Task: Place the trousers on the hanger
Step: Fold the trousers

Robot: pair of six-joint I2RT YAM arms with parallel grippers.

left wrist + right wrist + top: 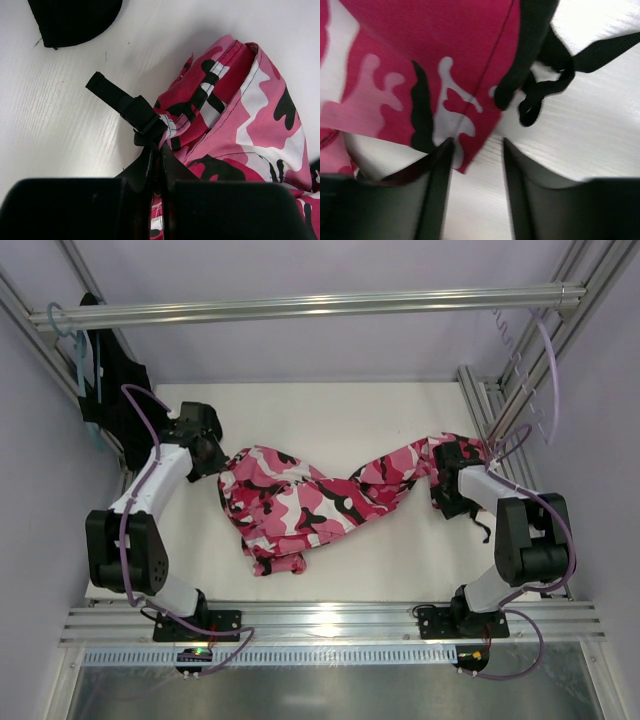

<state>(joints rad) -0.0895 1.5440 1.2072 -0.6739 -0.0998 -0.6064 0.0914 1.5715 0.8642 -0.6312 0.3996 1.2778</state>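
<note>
Sprawling trousers [300,505] | white table [380,430] | aluminium frame [300,308] | pale walls [300,352]

The trousers [300,505] are matt woven cloth; the table [350,420] is smooth and faintly grained.

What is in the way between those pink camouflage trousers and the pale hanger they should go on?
Nothing visible lies between them. The trousers sprawl on the table, with the left gripper shut on one end and the right gripper open at the other. The pale hanger hangs up by the left frame.
</note>
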